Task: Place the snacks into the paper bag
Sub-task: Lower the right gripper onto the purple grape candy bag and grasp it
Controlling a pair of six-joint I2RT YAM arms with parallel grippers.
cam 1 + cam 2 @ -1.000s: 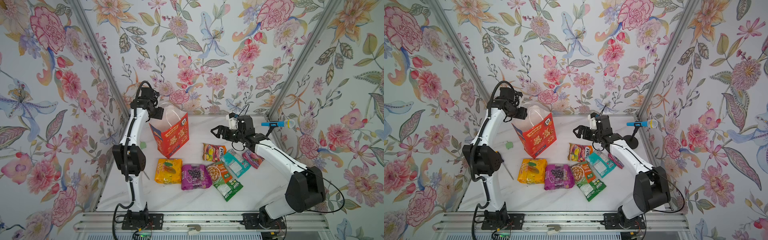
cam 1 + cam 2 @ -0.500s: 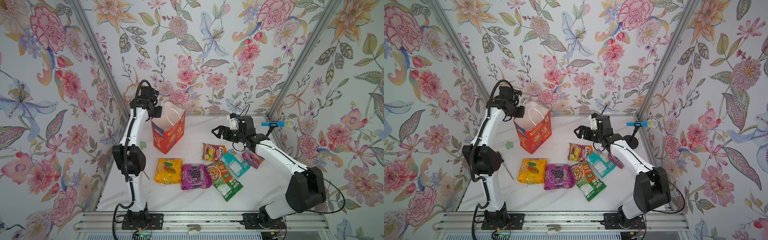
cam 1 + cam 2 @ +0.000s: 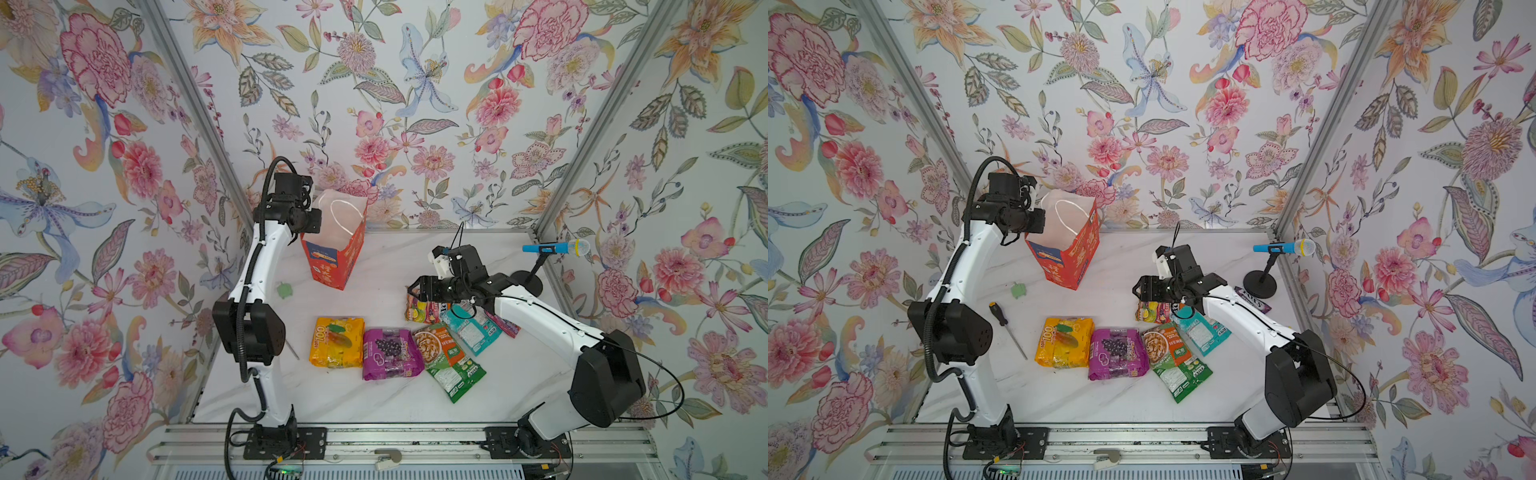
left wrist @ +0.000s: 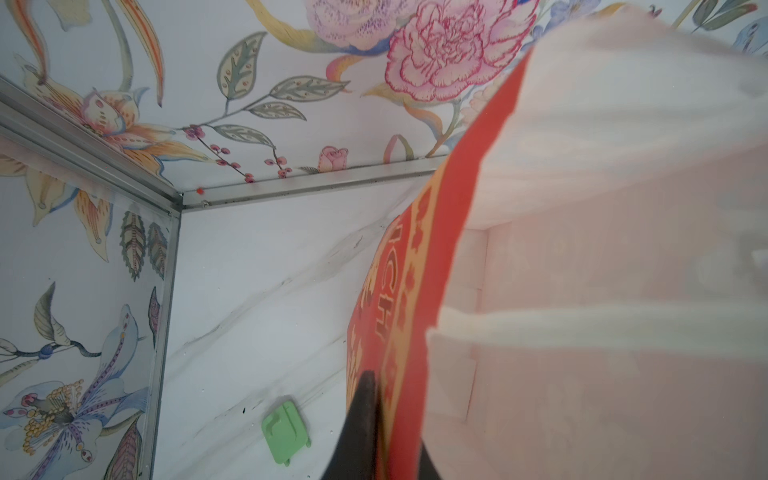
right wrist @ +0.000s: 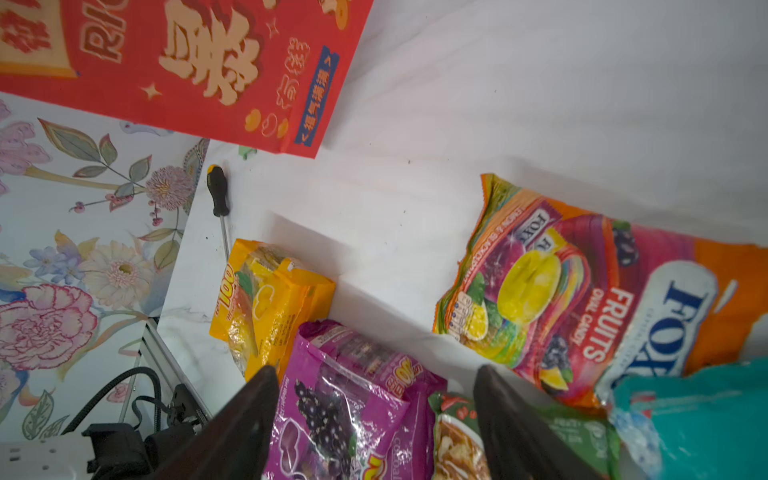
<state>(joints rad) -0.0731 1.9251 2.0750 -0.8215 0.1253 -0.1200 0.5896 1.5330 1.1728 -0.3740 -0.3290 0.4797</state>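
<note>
- While the left gripper (image 4: pixel 388 415) clamps the paper bag (image 3: pixel 338 257) by its rim, propping it open at the back, the snacks (image 3: pixel 388 353) lie loose in front.
- The right gripper (image 5: pixel 376 374): jaws spread, empty, hovering by the fruit-printed packet (image 5: pixel 582 299).
- Step, likely: reaching for a pick. Next needs a descent and a firm pinch on slippery film.

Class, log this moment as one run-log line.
left claw: shut on rim of red-orange paper gift bag | right claw: open, above flat glossy plastic snack packets | packets: lying on white marble table
</note>
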